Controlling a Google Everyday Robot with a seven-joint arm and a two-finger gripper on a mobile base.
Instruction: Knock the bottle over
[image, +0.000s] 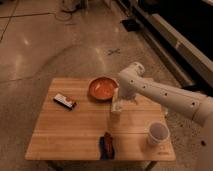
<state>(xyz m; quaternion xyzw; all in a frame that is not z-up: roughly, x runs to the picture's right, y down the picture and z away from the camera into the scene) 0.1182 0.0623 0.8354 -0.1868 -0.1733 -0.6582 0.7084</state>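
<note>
Near table (65, 135) edge: a dark red-and-blue packet (106, 145) is seen lying flat; a white cup (158, 134) is stood upright to its right. Mid-table: the bottle (116, 102) is seen upright, just in front of the orange bowl (103, 88). The gripper (121, 98) is positioned right beside the bottle; contact cannot be told. A snack bar (65, 101) is seen at far left.

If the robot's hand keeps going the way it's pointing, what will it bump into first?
Probably the bottle. The hand sits right at the bottle's top, pointing down and left toward it. Past that is the wooden table. Depth is hard to judge here.
</note>
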